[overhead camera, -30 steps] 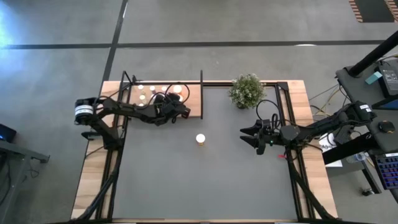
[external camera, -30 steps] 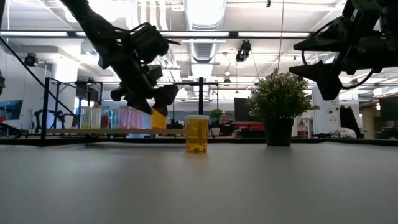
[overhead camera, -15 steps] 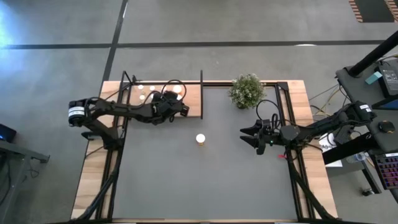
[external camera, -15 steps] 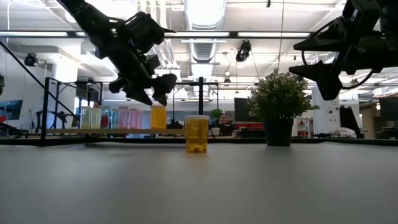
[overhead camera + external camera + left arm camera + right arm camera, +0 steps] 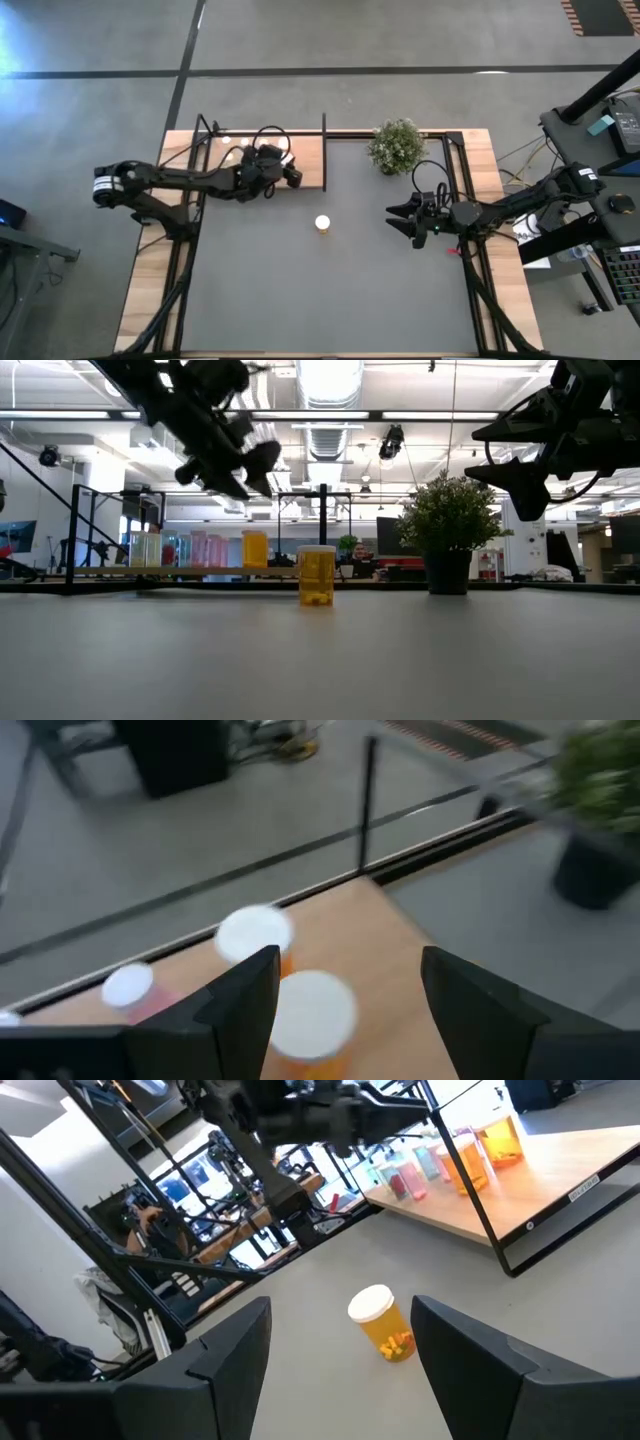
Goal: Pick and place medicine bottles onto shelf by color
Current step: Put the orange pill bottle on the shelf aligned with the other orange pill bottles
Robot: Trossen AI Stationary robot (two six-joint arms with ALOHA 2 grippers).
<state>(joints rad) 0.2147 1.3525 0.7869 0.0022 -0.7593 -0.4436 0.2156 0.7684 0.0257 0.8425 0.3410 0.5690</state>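
Observation:
Several medicine bottles with white caps stand in a row on the light-wood shelf (image 5: 312,160) at the table's far left: orange ones (image 5: 255,548) at the row's right end, pink ones (image 5: 205,548) and pale ones farther left. My left gripper (image 5: 250,465) hangs open above the orange bottles (image 5: 312,1015), clear of them. One more orange bottle (image 5: 322,223) stands alone upright on the dark tabletop, mid-table. My right gripper (image 5: 392,218) hovers open at the right, pointing at that bottle (image 5: 382,1323) from a distance.
A bushy green potted plant (image 5: 397,145) stands at the far edge, right of the shelf. A black post (image 5: 367,805) rises at the shelf's right corner. Wooden strips run along the table's left and right sides. Bare dark tabletop lies toward the near edge.
My left gripper has risen from around the top of the rightmost orange bottle on the shelf, its fingers staying apart. The bottle remains standing on the shelf. My right arm has kept still.

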